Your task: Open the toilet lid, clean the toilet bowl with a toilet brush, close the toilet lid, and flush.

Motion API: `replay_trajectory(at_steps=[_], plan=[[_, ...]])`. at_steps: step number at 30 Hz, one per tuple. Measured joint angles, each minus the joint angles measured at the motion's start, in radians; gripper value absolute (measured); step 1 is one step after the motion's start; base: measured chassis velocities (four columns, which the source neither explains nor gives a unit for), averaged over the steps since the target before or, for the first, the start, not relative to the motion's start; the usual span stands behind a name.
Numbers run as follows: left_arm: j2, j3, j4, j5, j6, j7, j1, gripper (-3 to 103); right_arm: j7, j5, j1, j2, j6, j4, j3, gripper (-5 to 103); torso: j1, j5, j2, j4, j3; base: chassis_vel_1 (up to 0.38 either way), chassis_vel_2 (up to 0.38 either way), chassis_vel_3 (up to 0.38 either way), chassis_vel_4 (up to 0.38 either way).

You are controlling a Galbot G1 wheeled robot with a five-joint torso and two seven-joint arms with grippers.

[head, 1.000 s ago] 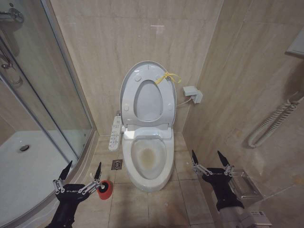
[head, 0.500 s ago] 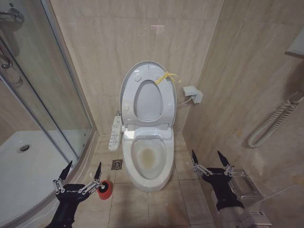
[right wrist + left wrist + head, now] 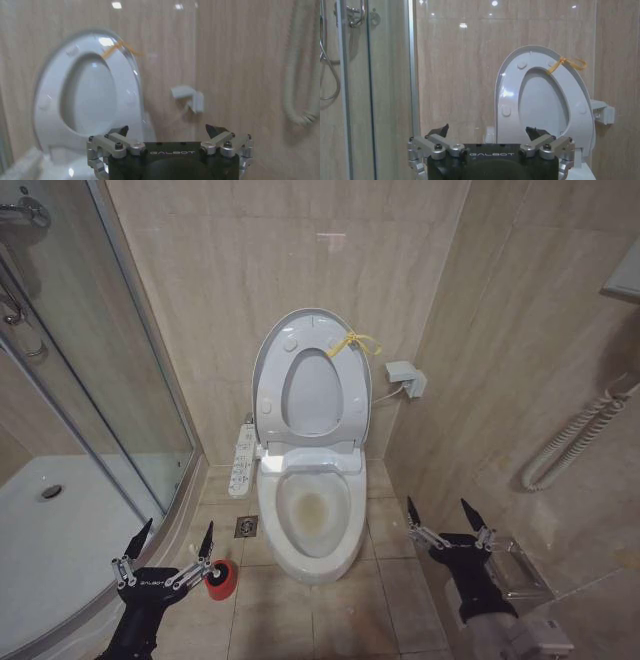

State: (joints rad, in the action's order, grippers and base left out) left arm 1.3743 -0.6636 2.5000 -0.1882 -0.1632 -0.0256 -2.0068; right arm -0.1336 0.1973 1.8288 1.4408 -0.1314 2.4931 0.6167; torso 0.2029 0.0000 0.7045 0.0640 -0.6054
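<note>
with the toilet lid (image 3: 310,375) already up, the open, empty right hand (image 3: 447,517) is drifting slightly lower, the open left hand (image 3: 172,542) idling by the red holder (image 3: 220,578).

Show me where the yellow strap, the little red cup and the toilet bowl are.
yellow strap (image 3: 355,342), head view: on its knot at the raised lid's edge.
red cup (image 3: 222,578), head view: on its round side.
toilet bowl (image 3: 315,510), head view: on its stained inner basin.

The left pincer (image 3: 491,132), fingers spread, faces the upright toilet lid (image 3: 545,99).
</note>
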Motion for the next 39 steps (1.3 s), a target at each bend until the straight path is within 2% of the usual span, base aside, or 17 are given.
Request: replay_trajectory(at_steps=[1, 3, 6, 9, 10, 12, 14, 21, 23, 24, 25, 28, 39], plan=[[0.000, 0.000, 0.000, 0.000, 0.000, 0.000, 0.000, 100, 0.000, 0.000, 0.000, 0.000, 0.000, 0.000, 0.000, 100, 0.000, 0.0000, 0.000, 0.0000, 0.000, 0.000, 0.000, 0.000, 0.000], [0.000, 0.000, 0.000, 0.000, 0.000, 0.000, 0.000, 100, 0.023, 0.035, -0.009, 0.008, -0.058, -0.005, 0.061, 100, 0.000, 0.0002, 0.000, 0.0000, 0.000, 0.000, 0.000, 0.000, 0.000], [0.000, 0.000, 0.000, 0.000, 0.000, 0.000, 0.000, 100, 0.032, 0.061, -0.017, 0.008, -0.079, -0.005, 0.088, 100, 0.000, 0.0000, 0.000, 0.0001, 0.000, 0.000, 0.000, 0.000, 0.000], [0.000, 0.000, 0.000, 0.000, 0.000, 0.000, 0.000, 100, 0.073, 0.171, -0.047, 0.011, -0.176, -0.015, 0.194, 100, 0.000, 0.0000, 0.000, -0.0001, 0.000, 0.000, 0.000, 0.000, 0.000], [0.000, 0.000, 0.000, 0.000, 0.000, 0.000, 0.000, 100, 0.073, 0.171, -0.047, 0.011, -0.176, -0.015, 0.194, 100, 0.000, 0.0000, 0.000, -0.0001, 0.000, 0.000, 0.000, 0.000, 0.000], [0.000, 0.000, 0.000, 0.000, 0.000, 0.000, 0.000, 100, 0.097, 0.235, -0.064, 0.013, -0.232, -0.021, 0.255, 100, 0.000, 0.0001, 0.000, 0.0000, 0.000, 0.000, 0.000, 0.000, 0.000], [0.000, 0.000, 0.000, 0.000, 0.000, 0.000, 0.000, 100, 0.102, 0.245, -0.066, 0.013, -0.242, -0.022, 0.264, 100, 0.000, 0.0001, 0.000, 0.0000, 0.000, 0.000, 0.000, 0.000, 0.000], [0.000, 0.000, 0.000, 0.000, 0.000, 0.000, 0.000, 100, 0.106, 0.256, -0.068, 0.013, -0.246, -0.023, 0.262, 100, 0.000, 0.0000, 0.000, 0.0001, 0.000, 0.000, 0.000, 0.000, 0.000], [0.000, 0.000, 0.000, 0.000, 0.000, 0.000, 0.000, 100, 0.116, 0.279, -0.072, 0.013, -0.244, -0.023, 0.240, 100, 0.000, -0.0003, 0.000, 0.0005, 0.000, 0.000, 0.000, 0.000, 0.000], [0.000, 0.000, 0.000, 0.000, 0.000, 0.000, 0.000, 100, 0.137, 0.316, -0.079, 0.013, -0.236, -0.021, 0.190, 100, 0.000, 0.0004, 0.000, -0.0002, 0.000, 0.000, 0.000, 0.000, 0.000], [0.000, 0.000, 0.000, 0.000, 0.000, 0.000, 0.000, 100, 0.147, 0.336, -0.085, 0.009, -0.229, -0.021, 0.163, 100, 0.000, 0.0000, 0.000, 0.0002, 0.000, 0.000, 0.000, 0.000, 0.000], [0.000, 0.000, 0.000, 0.000, 0.000, 0.000, 0.000, 100, 0.160, 0.350, -0.101, -0.007, -0.216, -0.028, 0.142, 100, 0.000, -0.0003, 0.000, -0.0003, 0.000, 0.000, 0.000, 0.000, 0.000], [0.000, 0.000, 0.000, 0.000, 0.000, 0.000, 0.000, 100, 0.142, 0.342, -0.202, -0.092, -0.125, -0.132, 0.171, 100, 0.000, 0.0000, 0.000, 0.0000, 0.000, 0.000, 0.000, 0.000, 0.000]])
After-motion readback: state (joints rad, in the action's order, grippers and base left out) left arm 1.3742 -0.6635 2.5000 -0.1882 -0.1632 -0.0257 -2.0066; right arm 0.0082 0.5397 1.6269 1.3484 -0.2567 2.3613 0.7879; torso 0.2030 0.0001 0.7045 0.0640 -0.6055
